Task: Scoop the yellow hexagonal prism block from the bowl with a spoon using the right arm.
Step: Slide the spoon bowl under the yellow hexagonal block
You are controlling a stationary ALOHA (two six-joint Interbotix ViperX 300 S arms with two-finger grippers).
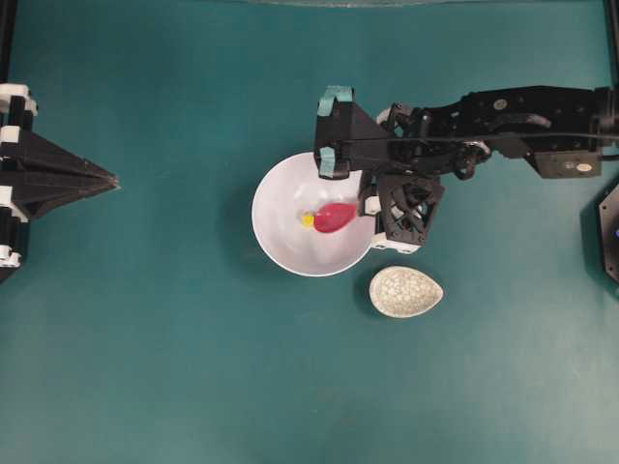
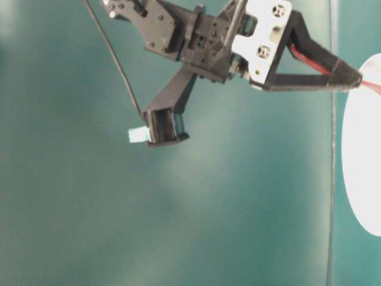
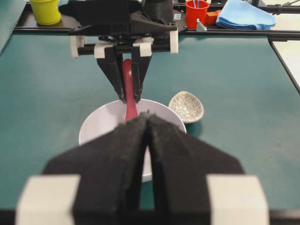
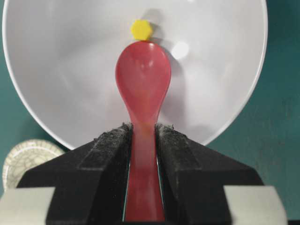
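Note:
The tiny yellow hexagonal prism block (image 1: 308,219) (image 4: 140,29) lies inside the white bowl (image 1: 290,249) (image 4: 56,70), right at the tip of the spoon's scoop. The glossy red-pink spoon (image 1: 336,217) (image 4: 143,79) reaches into the bowl from its right rim. My right gripper (image 1: 364,205) (image 4: 143,127) is shut on the spoon's handle, one pad on each side. In the left wrist view the spoon (image 3: 127,89) hangs down between the right fingers over the bowl (image 3: 101,124). My left gripper (image 1: 114,180) (image 3: 147,115) rests shut and empty at the far left.
A small speckled grey oval spoon rest (image 1: 405,292) (image 3: 186,106) sits just beyond the bowl's lower right. At the table's far end stand a yellow cup (image 3: 46,10), a red cup (image 3: 197,11) and a blue cloth (image 3: 248,14).

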